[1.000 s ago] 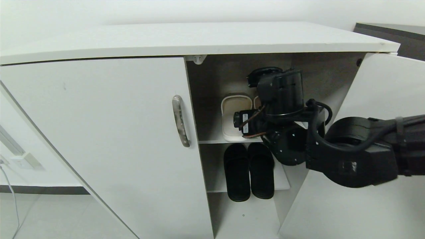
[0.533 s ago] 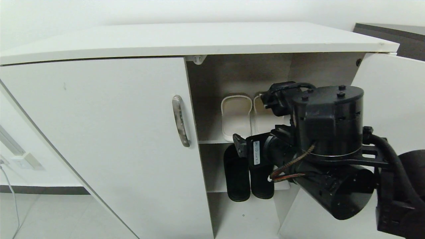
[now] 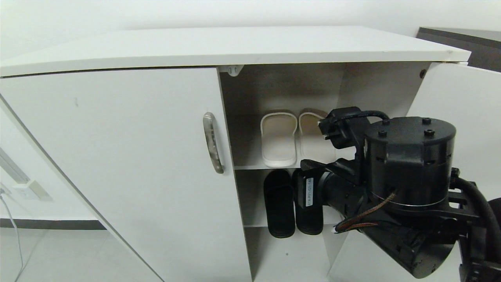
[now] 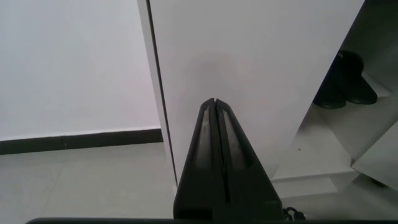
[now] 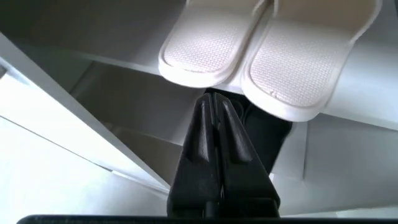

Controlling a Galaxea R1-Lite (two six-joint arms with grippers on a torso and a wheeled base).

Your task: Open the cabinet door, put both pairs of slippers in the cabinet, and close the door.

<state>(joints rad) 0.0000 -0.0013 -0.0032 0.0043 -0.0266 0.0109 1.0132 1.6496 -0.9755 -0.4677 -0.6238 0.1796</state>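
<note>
Both pairs are in the cabinet [image 3: 235, 45]: white slippers [image 3: 278, 139] side by side on the upper shelf [image 3: 248, 167], black slippers [image 3: 279, 203] side by side on the lower shelf [image 3: 254, 225]. Only closing is left, judging by this. The right door [image 3: 462, 109] stands swung open, the left door [image 3: 117, 156] is shut, with its metal handle [image 3: 212, 143] near the opening. The right hand [image 5: 212, 102] has its fingers pressed together, holding nothing, with the tip just in front of the upper shelf edge, below the white heels. The left hand [image 4: 214, 106] is also pressed together and empty, pointing at the outside of the left door, low near the floor. Risks: the right arm [image 3: 407, 172] sits bulky between the open door and the opening, so swinging the door now would likely bang into it. The black heels hang over the lower shelf's front edge, so the door may catch them and not shut flush. The fingertip is close to the white heels and a stray lift could nudge them. The open door's handle can't be made out. There is a wall socket [image 3: 29, 190] with a cable at far left, well apart.
</note>
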